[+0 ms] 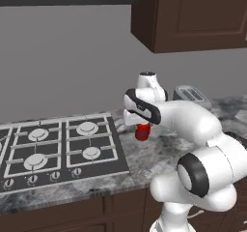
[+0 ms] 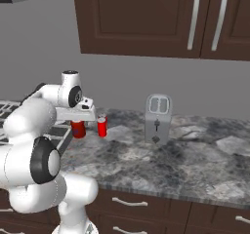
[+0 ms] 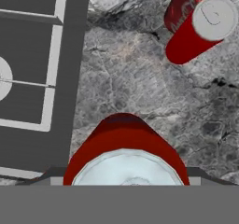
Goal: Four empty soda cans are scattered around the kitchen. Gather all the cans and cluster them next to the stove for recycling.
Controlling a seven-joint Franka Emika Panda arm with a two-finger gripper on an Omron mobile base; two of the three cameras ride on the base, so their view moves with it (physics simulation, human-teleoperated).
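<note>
Hand: hand (image 2: 78, 122) sits low over the counter just right of the stove, pointing down, with a red can between its fingers; in the hand view the can's silver-grey top lies right at the finger tips (image 3: 51, 178); fingers stand apart at the can's sides and hold it.
Counter: mottled grey stone counter (image 1: 159, 153) runs right from the stove, above dark brown drawers with pale handles.
Stove: flat dark-grey stove (image 1: 58, 149) is set into the counter at the left, with pale round burners, light grate lines and small knobs along the front; in the hand view its dark surface lies along the left side (image 3: 42, 55).
Upper cabinets: dark brown cabinets (image 2: 146, 18) hang on the grey wall above the counter.
Toaster: silver slot toaster (image 2: 157, 118) stands upright on the counter, well to the right of the cans.
Can at the hand: red soda can (image 3: 126, 157) is held upright above the counter just beside the stove's right edge.
Second can: another red soda can (image 2: 102, 126) stands upright just right of the first, apart from it; in the hand view a third red can (image 3: 179, 8) shows touching it from behind.
</note>
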